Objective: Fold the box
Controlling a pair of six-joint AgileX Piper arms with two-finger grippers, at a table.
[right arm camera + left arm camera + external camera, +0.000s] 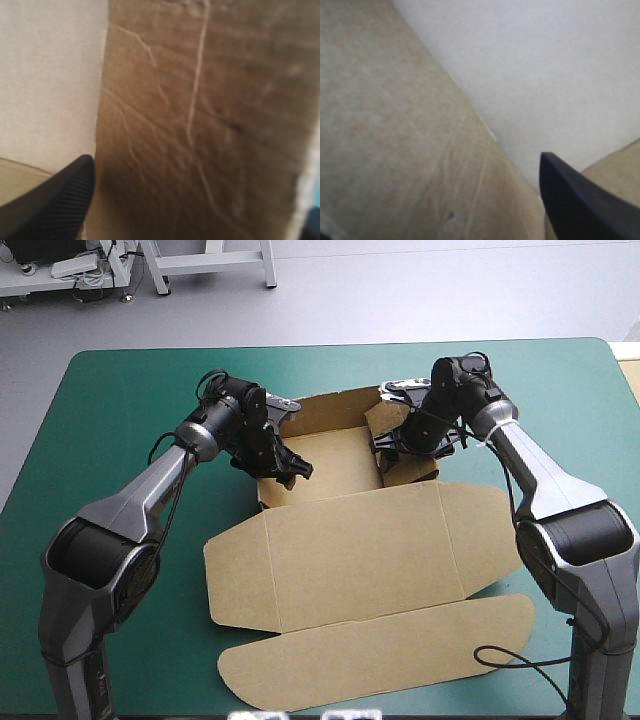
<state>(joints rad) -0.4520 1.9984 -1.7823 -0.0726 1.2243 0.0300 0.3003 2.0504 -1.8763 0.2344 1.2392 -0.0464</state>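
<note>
The brown box (370, 550) lies mid-table with its lid and long front flap (380, 650) flat toward the near edge. At the far end its walls stand raised around the tray floor (330, 460). My left gripper (285, 465) is at the tray's left wall, and one black finger (585, 200) shows beside brown board (395, 125) that covers the other. My right gripper (400, 445) is at the right wall. There too one finger (55, 200) stands beside a raised board panel (200, 125). Both grippers look open, straddling a wall.
The teal-green cover (120, 390) lies bare to the left, right and far side of the box. A pale brown strip (630, 375) shows at the table's right edge. The lid and flap take up the near middle.
</note>
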